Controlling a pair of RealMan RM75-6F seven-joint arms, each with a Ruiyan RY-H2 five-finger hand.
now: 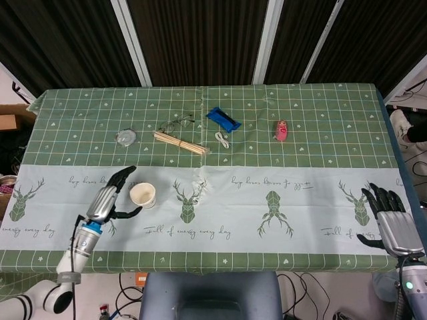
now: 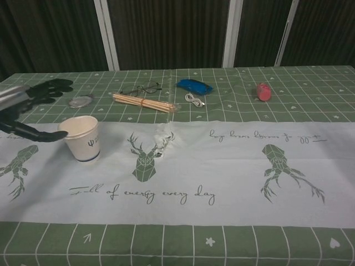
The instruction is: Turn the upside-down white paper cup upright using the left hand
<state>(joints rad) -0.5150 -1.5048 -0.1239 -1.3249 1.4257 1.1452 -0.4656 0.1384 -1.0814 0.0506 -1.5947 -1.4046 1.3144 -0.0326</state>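
Note:
The white paper cup [image 1: 143, 195] [image 2: 81, 138] stands upright, mouth up, on the pale band of the tablecloth at the left. My left hand [image 1: 113, 194] [image 2: 30, 108] is just left of it with its fingers spread apart, holding nothing; a gap shows between the hand and the cup. My right hand [image 1: 387, 212] rests at the table's front right corner, fingers apart and empty; the chest view does not show it.
Along the green part behind lie a bundle of wooden sticks [image 1: 181, 143], eyeglasses [image 1: 177, 123], a blue packet [image 1: 223, 119], a white cable [image 1: 222, 139], a pink object [image 1: 282, 130] and a small round clear lid [image 1: 125, 137].

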